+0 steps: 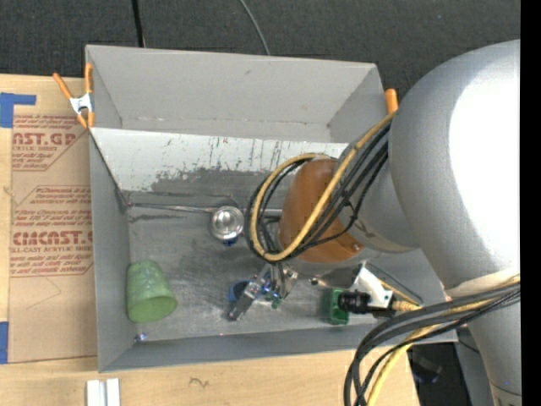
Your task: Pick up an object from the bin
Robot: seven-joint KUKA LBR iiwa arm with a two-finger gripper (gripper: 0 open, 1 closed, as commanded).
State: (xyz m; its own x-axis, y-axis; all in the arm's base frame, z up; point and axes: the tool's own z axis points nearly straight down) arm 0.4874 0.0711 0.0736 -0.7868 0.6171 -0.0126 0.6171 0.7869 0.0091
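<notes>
Grasp stage. The gripper (272, 284) sits low at the front centre of the bin (110, 227), over a small blue-and-silver object (243, 299). Whether it is closed cannot be told. The next move probably calls for a secure grip, then a vertical lift.

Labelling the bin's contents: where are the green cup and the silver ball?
green cup (150, 292), camera view, middle of its body.
silver ball (226, 223), camera view, middle of its shiny face.
</notes>
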